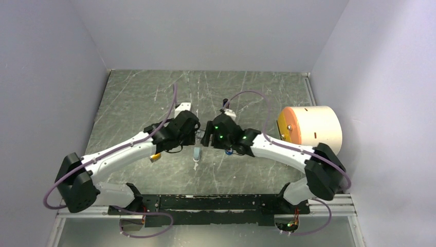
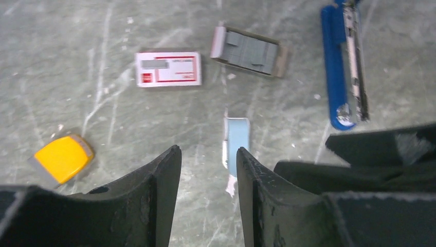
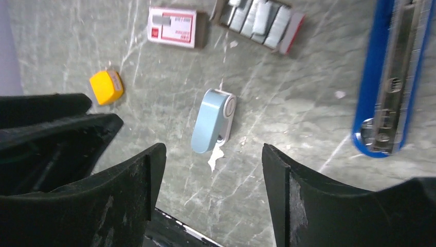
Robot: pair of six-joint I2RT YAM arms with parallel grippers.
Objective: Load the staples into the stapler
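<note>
The blue stapler [image 2: 335,67] lies opened out on the table with its metal rail facing up, at the right of both wrist views [image 3: 393,77]. In the top view the right arm covers most of it. Several grey staples [image 2: 250,51] lie in their open tray [image 3: 259,18], beside the red-and-white box [image 2: 168,69]. My left gripper [image 2: 208,154] and my right gripper [image 3: 213,154] hover close together above the table, near side of these things. Both are open with only bare table between their fingers.
A small light-blue object [image 3: 213,121] with a white paper scrap lies just on the near side of both grippers. An orange-yellow block [image 2: 62,158] sits to the left. A big cream cylinder with an orange face [image 1: 311,128] stands at the right wall. The two wrists nearly touch [image 1: 203,135].
</note>
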